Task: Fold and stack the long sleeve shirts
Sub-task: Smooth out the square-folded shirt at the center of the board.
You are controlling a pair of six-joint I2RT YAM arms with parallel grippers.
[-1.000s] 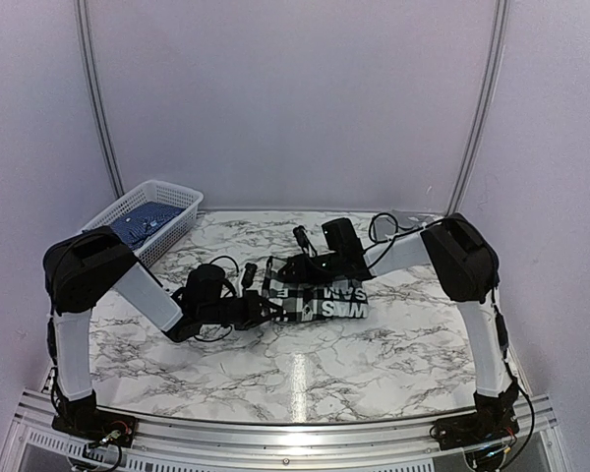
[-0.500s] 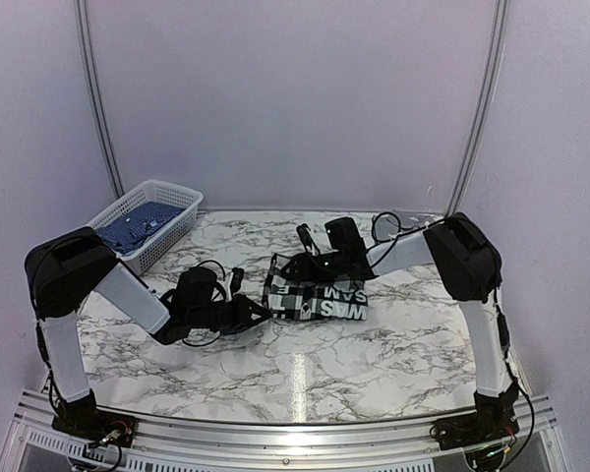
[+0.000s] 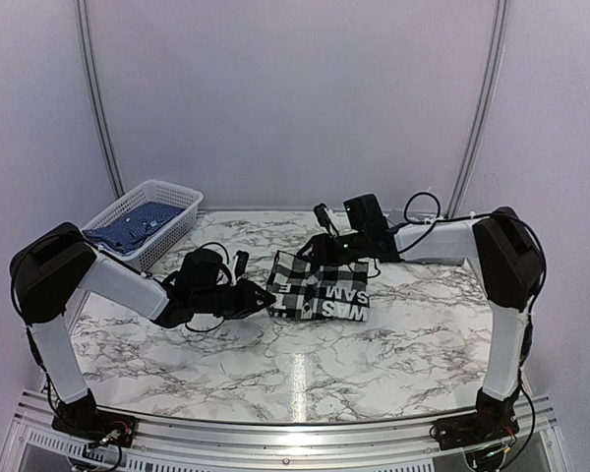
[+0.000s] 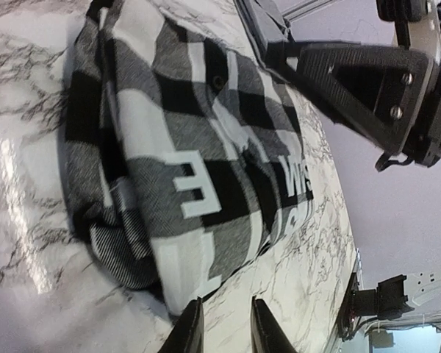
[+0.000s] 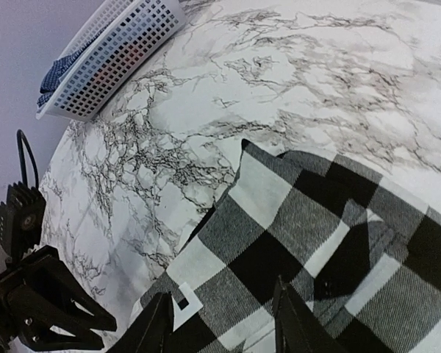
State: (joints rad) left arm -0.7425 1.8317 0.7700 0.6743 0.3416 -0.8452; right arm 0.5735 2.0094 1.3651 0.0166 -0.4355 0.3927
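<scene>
Between the fingertips of the left gripper (image 4: 222, 329) only bare marble shows: the claw stands released, low on the table (image 3: 305, 374) and just beside the near-left edge of the long sleeve shirt (image 4: 191, 162), gripping nothing. The right gripper (image 5: 220, 327) is likewise parted and empty, its fingers hanging above the check cloth at the far side of the bundle.

The shirt itself lies folded into a compact packet in the middle of the table, its lettered band showing on top. Under-layers bulge out along the edge nearest the left fingers (that bulge looks the weakest spot).

The main risk is a snag. Should either claw pull away low or sideways, a fingertip could catch a loose layer and drag the fold open, or slide the whole packet over the smooth marble. With both claws so close across one small bundle, they could also knock each other.

Farther out, at the far left corner, a white basket (image 3: 143, 221) holds blue cloth (image 3: 136, 226); nothing there seems threatened.
</scene>
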